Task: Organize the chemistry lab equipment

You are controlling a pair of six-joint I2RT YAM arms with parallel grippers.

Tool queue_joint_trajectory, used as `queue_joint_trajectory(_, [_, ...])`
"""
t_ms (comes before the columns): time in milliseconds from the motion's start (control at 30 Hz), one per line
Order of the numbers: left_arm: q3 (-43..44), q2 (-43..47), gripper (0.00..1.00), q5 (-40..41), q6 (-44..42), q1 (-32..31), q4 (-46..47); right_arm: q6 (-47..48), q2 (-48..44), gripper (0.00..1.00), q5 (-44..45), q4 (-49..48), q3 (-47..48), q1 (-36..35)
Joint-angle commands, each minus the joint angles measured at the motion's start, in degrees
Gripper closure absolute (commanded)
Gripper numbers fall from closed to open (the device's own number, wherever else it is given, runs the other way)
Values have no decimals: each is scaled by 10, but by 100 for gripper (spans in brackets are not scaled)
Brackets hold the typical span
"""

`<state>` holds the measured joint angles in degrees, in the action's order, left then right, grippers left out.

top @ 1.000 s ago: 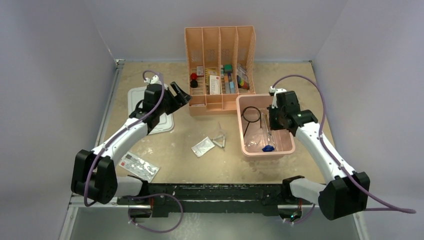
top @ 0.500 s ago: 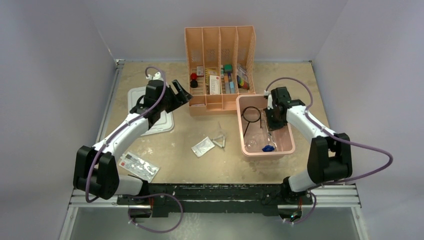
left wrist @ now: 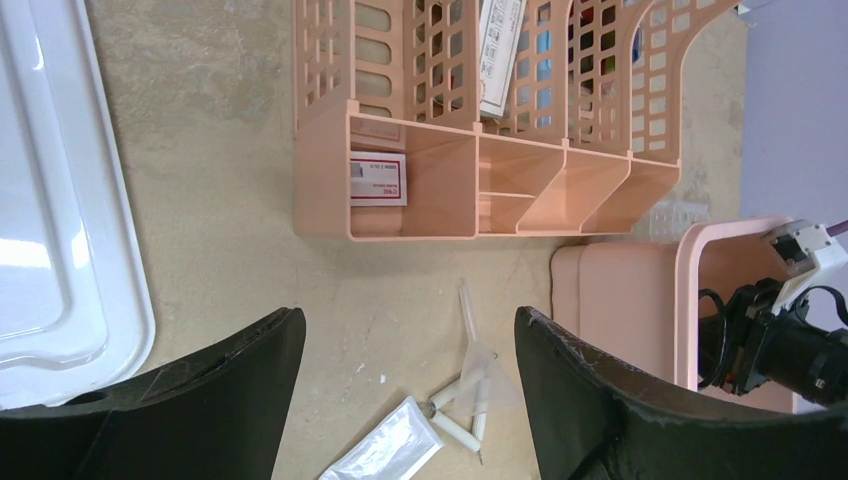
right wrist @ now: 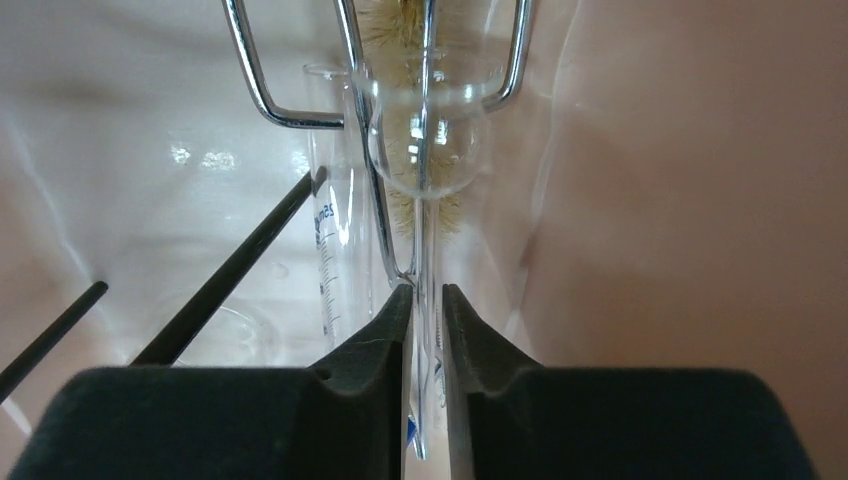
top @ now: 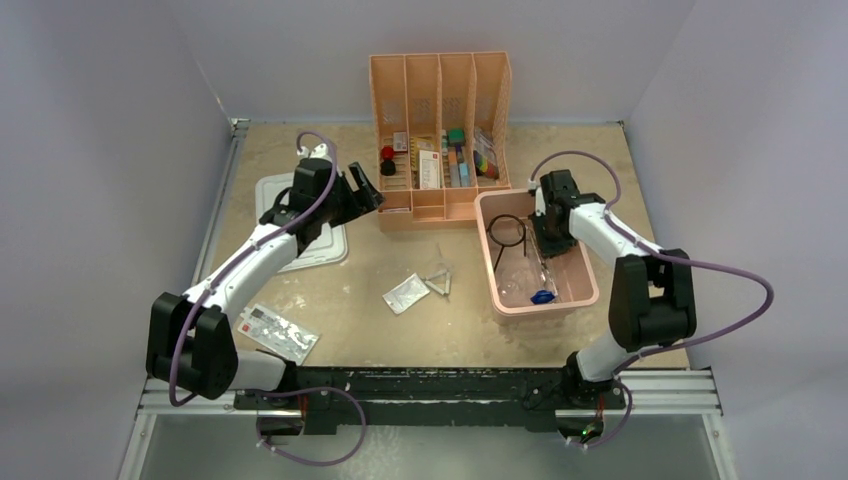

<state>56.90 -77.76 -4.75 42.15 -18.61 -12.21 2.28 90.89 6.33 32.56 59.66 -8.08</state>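
Clear glass tubing (right wrist: 425,150), pinched between right fingers (right wrist: 365,390), half-hides brush bristles (right wrist: 398,212).

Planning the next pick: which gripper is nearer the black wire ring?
Right. The right gripper is inside the pink bin beside the black wire ring; the left gripper hangs left of the organizer.

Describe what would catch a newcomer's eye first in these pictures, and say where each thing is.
The tall peach divided plastic organizer stands at the back centre of the table, with small colourful items in its slots. Just right of it, the right gripper reaches down into a pink plastic tub that holds glassware and a clear blue-capped tube. The left gripper hovers open near the organizer's left end.
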Motion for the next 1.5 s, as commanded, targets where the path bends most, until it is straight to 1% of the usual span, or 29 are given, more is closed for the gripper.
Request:
queue_joint_trajectory(0, [20, 19, 24, 7, -17, -10, 11, -2, -18, 75, 28, 3, 33, 5])
queue_joint_trajectory(100, [20, 21, 24, 7, -13, -10, 11, -12, -51, 66, 37, -1, 32, 5])
queue_joint_trajectory(233, [19, 22, 24, 9, -16, -10, 7, -18, -95, 65, 18, 8, 45, 5])
queue_joint_trajectory(333, [19, 22, 24, 7, -16, -10, 9, -48, -123, 63, 18, 17, 65, 5])
queue_joint_trajectory(367, [19, 22, 24, 5, -15, -10, 11, -38, -130, 62, 19, 14, 75, 5])
queue_joint_trajectory(467, [16, 17, 24, -1, -13, -10, 18, -54, -150, 59, -28, 16, 103, 4])
queue_joint_trajectory(567, [18, 11, 24, -3, -10, -10, 21, -88, -173, 55, -68, -4, 123, 2])
queue_joint_trajectory(700, [18, 6, 24, -6, -3, -10, 25, -142, -182, 53, -135, -28, 156, -18])
queue_joint_trajectory(767, [18, 2, 24, -6, 2, -10, 27, -153, -176, 50, -132, -42, 171, -58])
queue_joint_trajectory(900, [20, 1, 25, 5, 7, -10, 20, -152, -139, 45, -71, -56, 207, -165])
queue_joint_trajectory(1000, [24, 4, 25, 44, 10, -9, -9, -162, -103, 43, -65, -66, 224, -224])
queue_joint_trajectory(1067, [26, 7, 25, 91, 16, -8, -34, -167, -83, 42, -61, -86, 222, -263])
queue_joint_trajectory(1133, [22, 7, 26, 117, 22, -5, -57, -175, -56, 42, -44, -97, 223, -301])
queue_joint_trajectory(1200, [10, 7, 26, 125, 31, -4, -76, -189, -31, 42, -33, -104, 223, -333])
queue_joint_trajectory(1267, [-11, 8, 26, 114, 40, -4, -84, -203, -8, 41, -23, -111, 223, -358])
queue_joint_trajectory(1467, [-63, 16, 25, 105, 73, 1, -91, -195, 50, 41, 1, -138, 208, -419])
